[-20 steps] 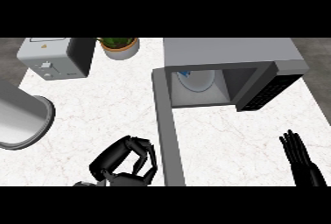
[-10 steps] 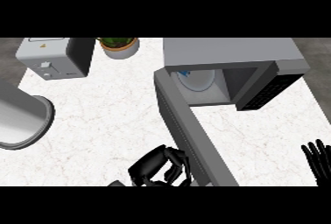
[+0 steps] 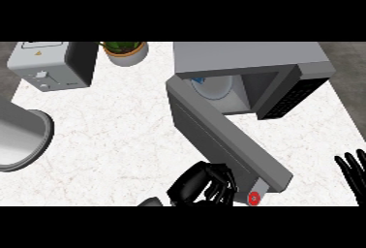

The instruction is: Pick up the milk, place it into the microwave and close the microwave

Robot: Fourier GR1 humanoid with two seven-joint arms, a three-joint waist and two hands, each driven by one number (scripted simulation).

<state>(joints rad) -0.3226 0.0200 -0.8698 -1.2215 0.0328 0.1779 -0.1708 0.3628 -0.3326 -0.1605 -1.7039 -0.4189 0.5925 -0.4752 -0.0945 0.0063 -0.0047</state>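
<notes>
The milk (image 3: 211, 87), a white carton with blue print, stands inside the grey microwave (image 3: 250, 57) at the counter's back right. The microwave door (image 3: 227, 137) is part-way open and slants from its hinge at the cavity's left down toward the lower right. My left hand (image 3: 201, 186) is at the bottom centre with its fingers curled, against the outer face of the door near its free end, and it holds nothing. My right hand (image 3: 353, 174) rests open, fingers up, at the lower right edge.
A grey toaster (image 3: 49, 66) and a potted plant (image 3: 126, 51) stand at the back left. A large grey round vessel (image 3: 20, 140) sits at the left edge. A small red disc (image 3: 253, 197) shows at the door's free end.
The door has swung from pointing straight toward me to slanting rightward toward the cavity. My left hand has moved right along with it. The right hand has shifted toward the right edge.
</notes>
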